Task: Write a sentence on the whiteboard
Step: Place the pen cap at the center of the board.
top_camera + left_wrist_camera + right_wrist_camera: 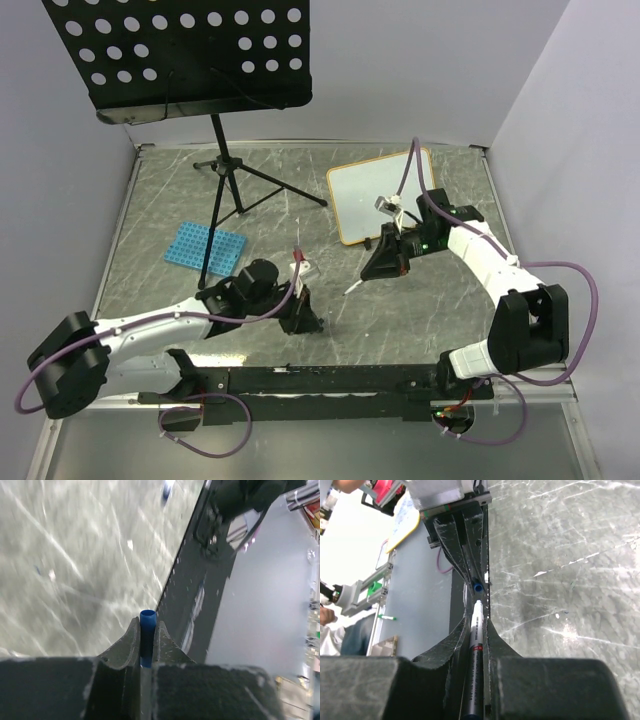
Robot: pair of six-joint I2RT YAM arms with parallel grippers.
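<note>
Whiteboard [362, 200], lower edge behind right claw [378, 268]

A black music stand [190, 55] with a perforated desk stands on a tripod [228, 165] at the far left of the grey marbled table [160, 200]. A blue perforated rack [190, 245] lies flat on the table near the tripod, and in the top view one tripod leg crosses its right part. White walls enclose the table.

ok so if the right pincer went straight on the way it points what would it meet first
Probably the left pincer and the blue cap it holds: the marker in the right pincer aims straight at them, though depth is unclear.
</note>
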